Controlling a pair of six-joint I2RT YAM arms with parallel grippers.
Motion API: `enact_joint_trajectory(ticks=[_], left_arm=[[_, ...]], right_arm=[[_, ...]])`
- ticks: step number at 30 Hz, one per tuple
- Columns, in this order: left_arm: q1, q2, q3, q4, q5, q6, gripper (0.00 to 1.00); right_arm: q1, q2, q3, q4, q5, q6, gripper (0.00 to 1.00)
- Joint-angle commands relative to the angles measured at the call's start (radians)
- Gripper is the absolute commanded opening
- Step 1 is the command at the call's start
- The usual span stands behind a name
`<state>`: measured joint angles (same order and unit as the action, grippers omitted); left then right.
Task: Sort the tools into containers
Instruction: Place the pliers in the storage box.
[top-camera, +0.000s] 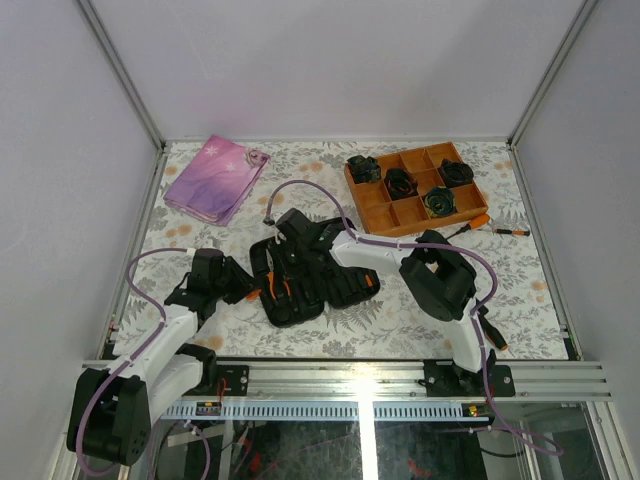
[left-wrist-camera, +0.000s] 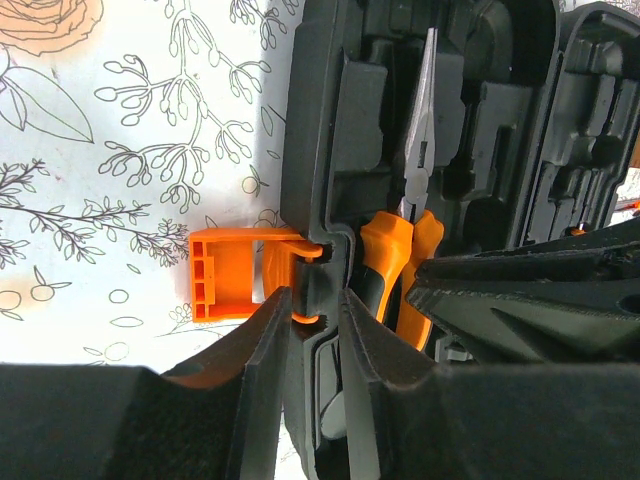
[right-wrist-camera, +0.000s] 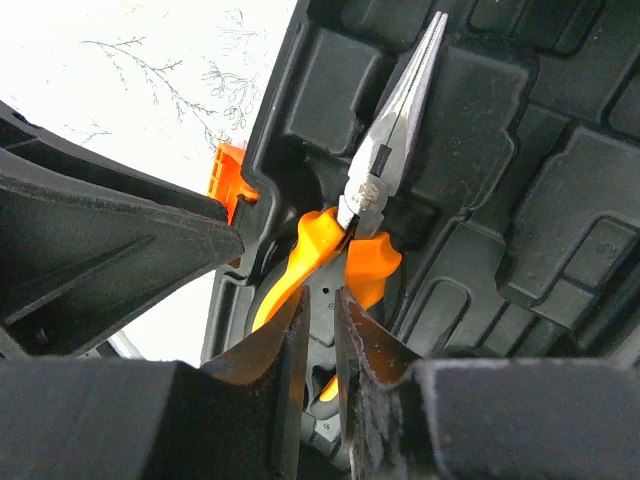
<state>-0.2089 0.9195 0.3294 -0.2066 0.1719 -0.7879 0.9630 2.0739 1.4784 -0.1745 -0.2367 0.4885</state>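
Note:
The black tool case (top-camera: 335, 288) lies open mid-table, with moulded slots showing (left-wrist-camera: 370, 100) (right-wrist-camera: 560, 200). Orange-handled long-nose pliers (right-wrist-camera: 395, 130) (left-wrist-camera: 425, 130) rest in a slot by its left edge. My left gripper (left-wrist-camera: 315, 300) (top-camera: 252, 290) is shut on the case's left rim, just beside the orange latch (left-wrist-camera: 225, 275). From above, my right gripper (right-wrist-camera: 320, 295) (top-camera: 285, 265) is down on the pliers' handles, its fingers standing narrow around one handle. Two more tools, orange-handled drivers (top-camera: 470, 226) (top-camera: 512, 232), lie on the table to the right of the case.
An orange divided tray (top-camera: 400, 212) with several black rolled bundles stands at the back right, close to the drivers. A pink-purple pouch (top-camera: 215, 178) lies at the back left. Frame rails and walls bound the floral tablecloth on all sides.

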Motion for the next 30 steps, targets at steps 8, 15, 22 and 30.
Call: enact_joint_trajectory(ticks=[8,15,22,30], left_arm=[[-0.007,-0.018,0.03,-0.011,-0.029,0.019,0.25],[-0.007,-0.023,0.029,-0.014,-0.031,0.021,0.26],[-0.007,-0.021,0.025,-0.013,-0.027,0.024,0.26],[-0.008,-0.016,0.027,-0.01,-0.022,0.024,0.26]], right_arm=[[0.0,-0.098,0.017,-0.018,0.08,-0.101,0.28],[-0.002,-0.201,-0.094,0.108,0.203,-0.078,0.33],[-0.015,-0.138,-0.012,0.062,0.1,-0.004,0.33],[-0.015,-0.05,0.067,0.009,0.065,0.017,0.33]])
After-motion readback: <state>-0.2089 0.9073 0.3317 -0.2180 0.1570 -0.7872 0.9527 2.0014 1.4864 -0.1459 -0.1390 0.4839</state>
